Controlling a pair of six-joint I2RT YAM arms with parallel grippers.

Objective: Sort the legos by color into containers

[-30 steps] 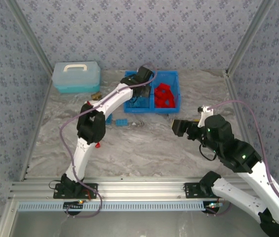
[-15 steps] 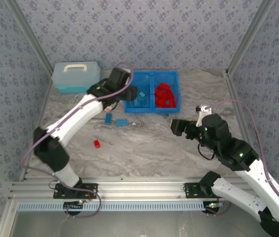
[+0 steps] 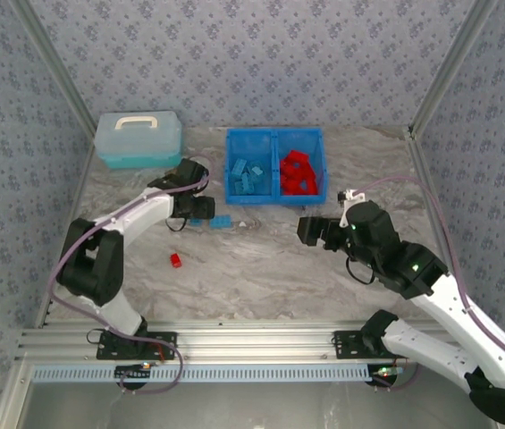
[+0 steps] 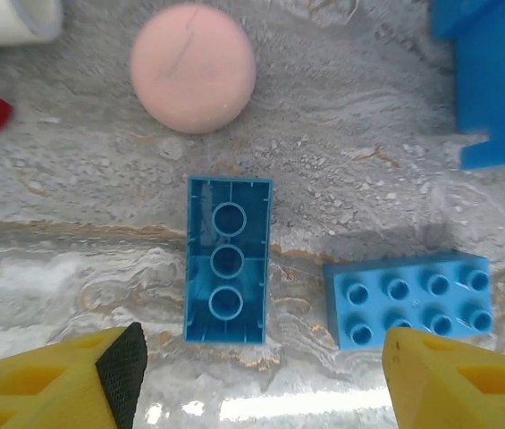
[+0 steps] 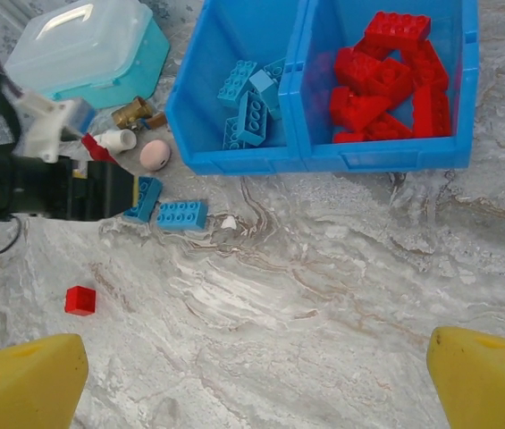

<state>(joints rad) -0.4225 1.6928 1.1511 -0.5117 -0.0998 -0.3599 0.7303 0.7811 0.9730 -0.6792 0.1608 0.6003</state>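
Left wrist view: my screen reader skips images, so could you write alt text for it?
An upturned blue lego and a studs-up blue lego to its right lie apart on the marbled table, ahead of the open left gripper. A pink disc lies beyond them, the blue bin at top right.

A grey, marble-veined tabletop point(image 3: 261, 277) is boxed in by walls point(image 3: 252, 54) of blue-grey flowered paper at 9, 12 and 3 o'clock. Metal posts point(image 3: 53, 67) edge the corners. A ribbed metal rail point(image 3: 252, 342) runs along 6 o'clock.
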